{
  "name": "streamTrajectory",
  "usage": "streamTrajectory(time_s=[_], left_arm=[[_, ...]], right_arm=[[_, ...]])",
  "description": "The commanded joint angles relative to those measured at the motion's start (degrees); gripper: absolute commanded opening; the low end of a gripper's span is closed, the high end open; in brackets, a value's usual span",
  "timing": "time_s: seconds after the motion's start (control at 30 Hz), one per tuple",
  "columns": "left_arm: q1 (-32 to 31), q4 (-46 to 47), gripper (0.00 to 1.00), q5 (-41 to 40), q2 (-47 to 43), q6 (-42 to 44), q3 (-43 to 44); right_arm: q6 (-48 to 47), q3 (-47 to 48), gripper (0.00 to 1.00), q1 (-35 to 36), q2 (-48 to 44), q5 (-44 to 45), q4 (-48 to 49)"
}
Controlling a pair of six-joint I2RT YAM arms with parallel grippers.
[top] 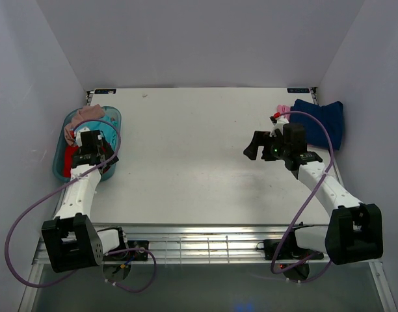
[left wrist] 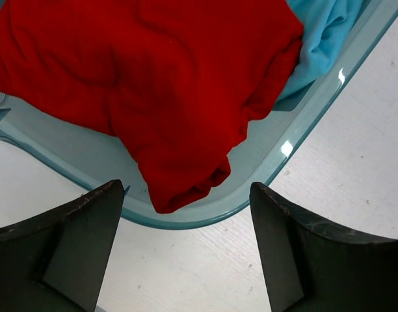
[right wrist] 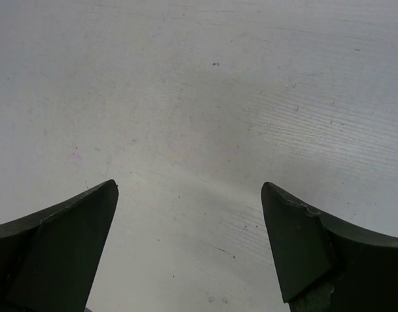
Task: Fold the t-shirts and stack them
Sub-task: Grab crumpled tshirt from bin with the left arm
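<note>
Top external view: a teal tub (top: 116, 117) is seen at the far left of the white table (top: 186, 162), and a navy blue t-shirt (top: 321, 122) at the far right.
Left gripper (left wrist: 186, 195): it is held over the rim of the tub with its jaws spread wide and nothing between them. This is judged to be a stance for reaching down onto the cloth.
Red t-shirt (left wrist: 153, 78): it is heaped in the tub, and one rumpled lobe is pushed out against the rim just beyond the spread fingers. The cloth is soft and matte, with thick rounded folds.
Turquoise t-shirt (left wrist: 322, 32): it is tucked partly under the red one, against the tub wall.
Dusty pink-beige t-shirt (top: 90, 113): it is bunched at the far end of the tub.
Tub material: the plastic is translucent and glossy, with rounded corners and bright glints on the rim.
Right gripper (right wrist: 189, 188): its jaws are spread and empty, and only bare table is seen beneath. It is held toward mid-table, apart from the navy shirt, and is judged ready to help with spreading.
Navy shirt: it lies in a compact, roughly squared shape and is judged already folded. A pink scrap beside it cannot be identified.
Table surface: it is matte, faintly grained and lightly scuffed.
Progress: the task is judged to be early, since three shirts lie unfolded in the tub.
</note>
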Motion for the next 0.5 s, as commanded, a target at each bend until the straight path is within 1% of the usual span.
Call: streamTrajectory(time_s=[0.0, 0.03, 0.07, 0.17, 0.3, 0.47], left_arm=[[0.6, 5.4, 0.89, 1.8, 0.0, -0.4, 0.4], [0.7, 6.0, 0.88, 1.9, 0.3, -0.5, 0.3], [0.6, 6.5, 0.83, 2.2, 0.9, -0.6, 0.4], [0.7, 7.3, 0.74, 2.2, 2.0, -0.3, 0.9], [0.8, 7.3, 0.70, 1.6, 4.7, -0.1, 1.6], [1.0, 6.7, 0.68, -0.5, 5.7, 0.2, 1.4]], right_arm=[[-1.2, -0.5, 0.96, 0.3, -2.3, 0.4, 2.5], [-1.2, -0.5, 0.96, 0.3, -2.3, 0.6, 2.6], [-1.1, -0.5, 0.96, 0.3, -2.2, 0.6, 2.8], [-0.6, -0.4, 0.96, 0.3, -1.6, 0.5, 2.9], [0.0, -0.3, 0.96, 0.3, -0.4, 0.1, 3.2], [-0.3, 1.1, 0.96, 0.3, 1.8, 0.3, 3.0]])
